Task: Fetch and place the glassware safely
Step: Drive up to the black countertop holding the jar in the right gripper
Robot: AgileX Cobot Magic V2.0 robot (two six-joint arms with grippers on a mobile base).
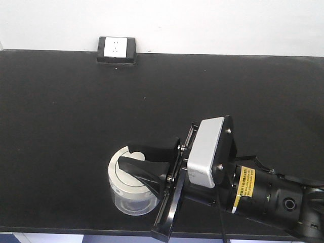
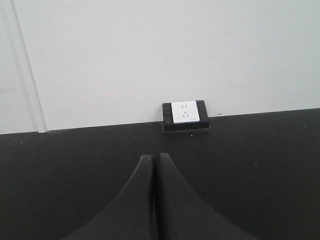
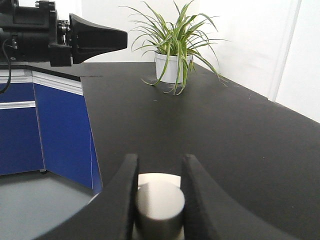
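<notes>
My right gripper [image 1: 126, 155] pinches the glass jar [image 1: 130, 196] by its lid [image 1: 119, 174], near the front edge of the black counter [image 1: 61, 126]; a wall socket [image 1: 117, 49] sits far behind. Left wrist: my left gripper [image 2: 153, 158], pressed together, faces that socket. Right wrist: my fingers [image 3: 122, 200] hug the knob [image 3: 160, 201], a spider plant [image 3: 175, 47] beyond.

Black countertop [image 1: 66, 111], backed by a white wall [image 1: 228, 25]. One white socket plate in a black box [image 1: 117, 49] is set at the rear edge, left of centre. One squat clear glass jar [image 1: 130, 195] with a cream-white lid [image 1: 121, 169] is stood upright near the front edge. The right gripper [image 1: 126, 155] is extended from the lower right, its two black fingers laid over the lid, slightly parted. A white camera housing [image 1: 205, 152] and a yellow label [image 1: 244, 188] are carried on the wrist.
</notes>
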